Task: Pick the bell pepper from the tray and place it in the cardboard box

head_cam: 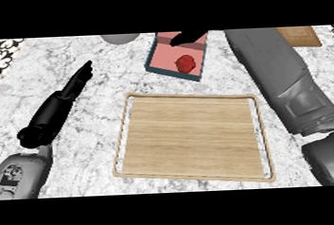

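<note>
1. We count one bell pepper, red, lying inside the box at the far middle of the counter. It rests on the box's pink floor, towards the near end.
2. We count one box, with a teal outer wall. It stands just beyond the tray's far edge, apart from it.
3. We count one tray, with a light wooden floor and a pale raised rim. It sits in the middle of the counter with nothing on it.
4. We count two hands. The right hand shows only as a dark shape over the far end of the box, above the pepper and not touching it. We cannot tell whether its fingers are straight or curled.
5. The left hand lies left of the tray, fingers straight and pressed together, pointing away from us, holding nothing.
6. We count one grey rounded object at the far edge, left of the box, and one brown wooden board at the far right corner.
7. We can read no writing, label or brand on anything.
</note>
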You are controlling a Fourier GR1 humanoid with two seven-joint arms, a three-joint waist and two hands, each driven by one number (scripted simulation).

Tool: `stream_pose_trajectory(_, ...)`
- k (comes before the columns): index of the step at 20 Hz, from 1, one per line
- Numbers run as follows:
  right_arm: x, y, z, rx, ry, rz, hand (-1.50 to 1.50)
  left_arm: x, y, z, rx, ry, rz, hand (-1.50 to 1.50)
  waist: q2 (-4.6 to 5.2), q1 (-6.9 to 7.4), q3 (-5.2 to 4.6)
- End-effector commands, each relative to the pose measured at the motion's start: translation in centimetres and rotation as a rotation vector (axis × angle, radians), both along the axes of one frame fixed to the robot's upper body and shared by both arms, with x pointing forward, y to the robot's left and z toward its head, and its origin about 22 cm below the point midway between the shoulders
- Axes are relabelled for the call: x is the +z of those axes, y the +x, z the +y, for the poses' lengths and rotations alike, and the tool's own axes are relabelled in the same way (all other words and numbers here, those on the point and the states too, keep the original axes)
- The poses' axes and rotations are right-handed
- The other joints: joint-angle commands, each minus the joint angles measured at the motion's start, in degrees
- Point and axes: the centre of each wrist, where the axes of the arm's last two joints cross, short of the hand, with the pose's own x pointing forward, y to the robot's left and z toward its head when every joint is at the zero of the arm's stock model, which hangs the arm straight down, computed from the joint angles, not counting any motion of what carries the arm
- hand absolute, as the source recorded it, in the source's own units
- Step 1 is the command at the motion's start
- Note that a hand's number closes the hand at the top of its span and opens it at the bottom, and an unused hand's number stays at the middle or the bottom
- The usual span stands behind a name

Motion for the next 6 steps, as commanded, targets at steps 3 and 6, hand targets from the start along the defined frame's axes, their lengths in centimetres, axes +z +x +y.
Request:
stream_pose_trajectory(3, -0.5, 0.5, -4.4, -0.161, 0.282, 0.064, -1.5, 0.7, 0.2, -0.1, -0.024, -0.005, -0.022, 0.0, 0.36, 1.03, -0.09)
stream_pose_trajectory(6, -0.7, 0.5, -7.6, -0.206, 0.321, 0.013, -1.5, 0.2, 0.0, -1.1, -0.018, -0.006, -0.033, 0.0, 0.46, 0.99, -0.08)
